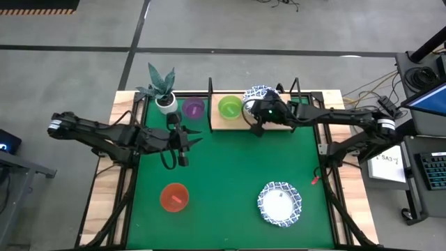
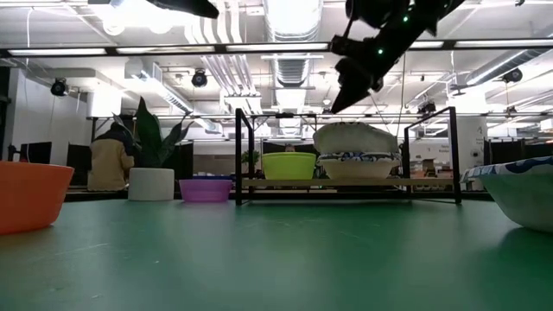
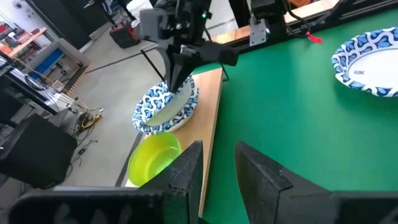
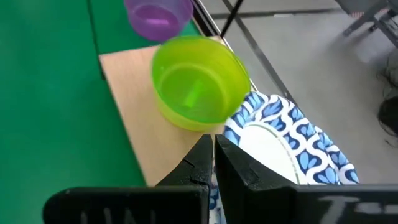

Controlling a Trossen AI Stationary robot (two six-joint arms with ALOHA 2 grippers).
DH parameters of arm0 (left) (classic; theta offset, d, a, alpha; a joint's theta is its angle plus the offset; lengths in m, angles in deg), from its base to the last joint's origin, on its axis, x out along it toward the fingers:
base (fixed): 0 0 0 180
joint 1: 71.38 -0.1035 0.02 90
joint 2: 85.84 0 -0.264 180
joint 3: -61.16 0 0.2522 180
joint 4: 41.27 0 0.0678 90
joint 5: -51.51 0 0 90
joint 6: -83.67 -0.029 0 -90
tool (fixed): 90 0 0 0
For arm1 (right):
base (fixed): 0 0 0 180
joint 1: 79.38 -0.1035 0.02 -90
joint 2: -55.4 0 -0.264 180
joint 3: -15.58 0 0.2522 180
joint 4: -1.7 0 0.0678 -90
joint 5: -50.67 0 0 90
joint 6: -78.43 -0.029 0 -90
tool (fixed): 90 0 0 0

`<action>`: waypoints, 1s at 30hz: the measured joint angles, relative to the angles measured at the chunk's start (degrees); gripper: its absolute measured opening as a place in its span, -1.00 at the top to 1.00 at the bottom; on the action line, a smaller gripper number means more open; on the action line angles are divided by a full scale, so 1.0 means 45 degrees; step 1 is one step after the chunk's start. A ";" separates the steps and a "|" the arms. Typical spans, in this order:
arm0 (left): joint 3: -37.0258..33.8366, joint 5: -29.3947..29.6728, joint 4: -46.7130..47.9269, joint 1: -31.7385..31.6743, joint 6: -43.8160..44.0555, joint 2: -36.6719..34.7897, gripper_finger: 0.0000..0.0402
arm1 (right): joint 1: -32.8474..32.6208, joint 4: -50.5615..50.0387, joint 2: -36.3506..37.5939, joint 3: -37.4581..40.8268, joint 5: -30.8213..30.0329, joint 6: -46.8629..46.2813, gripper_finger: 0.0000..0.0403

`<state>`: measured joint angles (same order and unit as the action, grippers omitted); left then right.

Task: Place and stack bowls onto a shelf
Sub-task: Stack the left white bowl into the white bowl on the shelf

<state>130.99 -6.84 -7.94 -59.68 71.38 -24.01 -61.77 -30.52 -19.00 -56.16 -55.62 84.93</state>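
Observation:
The wooden shelf (image 1: 223, 124) stands at the far edge of the green mat. On it rest a green bowl (image 1: 230, 107) and, to its right, two white bowls with blue patterned rims (image 3: 165, 106); the upper one sits tilted in the lower (image 2: 357, 142). My right gripper (image 3: 169, 92) is shut and points down over the upper bowl's rim. My left gripper (image 1: 180, 148) is nearly shut and hovers above the mat, near side of the purple bowl (image 1: 193, 107), which rests on the mat left of the shelf. A red bowl (image 1: 174, 197) and another white patterned bowl (image 1: 279, 204) sit on the near mat. My right gripper comes from above, slanting down, with its shut fingertips (image 4: 202, 155) right at the left part of the upper white bowl's rim (image 4: 249, 124). The low view shows a small gap above the bowl, so I cannot tell whether the fingers touch it.
A small white pot with a green plant (image 1: 164, 94) stands at the far left corner of the mat, beside the purple bowl. Black metal uprights (image 2: 240, 155) rise at the shelf's corners. Open green mat (image 1: 230, 167) lies between the shelf and the two near bowls.

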 joint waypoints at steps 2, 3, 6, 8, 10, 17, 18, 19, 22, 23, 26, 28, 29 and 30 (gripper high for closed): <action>0.0000 -0.0003 0.0068 0.0000 -0.0005 0.0055 0.62 | 0.0202 0.0045 -0.0201 -0.0002 0.0005 -0.0001 0.96; 0.0000 -0.0004 0.0147 0.0000 0.0000 0.0090 0.62 | 0.0281 0.0033 -0.0311 0.0033 0.0005 -0.0025 0.96; 0.0000 -0.0008 0.0251 0.0000 -0.0002 0.0188 0.62 | 0.0456 -0.0158 -0.0622 0.0072 0.0015 -0.0202 0.96; 0.0000 -0.0008 0.0241 0.0000 -0.0005 0.0252 0.62 | 0.0500 -0.0276 -0.0816 0.0084 0.0043 -0.0233 0.96; 0.0000 -0.0008 0.0250 0.0000 -0.0005 0.0327 0.62 | 0.0492 -0.0285 -0.0860 0.0084 0.0062 -0.0110 0.96; 0.0000 -0.0012 0.0238 0.0000 0.0010 0.0464 0.62 | 0.0503 -0.0022 -0.0135 -0.0272 0.0062 0.0085 0.96; 0.0000 -0.0012 0.0232 0.0000 0.0030 0.0464 0.62 | 0.0547 0.0119 -0.0080 -0.0201 0.0071 0.0139 0.96; 0.0000 -0.0012 0.0224 -0.0002 0.0046 0.0464 0.62 | 0.0582 0.0180 -0.0059 -0.0092 0.0092 0.0179 0.96; 0.0000 -0.0012 0.0177 -0.0005 0.0049 0.0464 0.62 | 0.0708 0.0346 -0.0153 0.0223 0.0418 0.0122 0.96; 0.0000 -0.0012 0.0134 -0.0005 0.0049 0.0464 0.62 | 0.0751 0.0416 -0.0225 0.0309 0.0421 0.0056 0.96; 0.0005 -0.0016 0.0090 -0.0005 0.0141 0.0464 0.62 | 0.0792 0.0686 -0.0567 0.0704 0.0424 -0.0106 0.96; 0.0005 -0.0025 0.0090 -0.0005 0.0241 0.0464 0.62 | 0.0792 0.0876 -0.0753 0.1028 0.0684 -0.0111 0.96; 0.0005 -0.0036 0.0090 0.0007 0.0313 0.0464 0.62 | 0.0787 0.1012 -0.0803 0.1113 0.0884 -0.0155 0.96; 0.0005 -0.0077 0.0095 0.0035 0.0412 0.0464 0.62 | 0.0787 0.1094 -0.0804 0.1118 0.1120 -0.0234 0.96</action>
<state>131.01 -7.19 -7.52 -59.52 73.23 -21.92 -58.23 -25.60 -22.62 -51.13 -50.58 83.88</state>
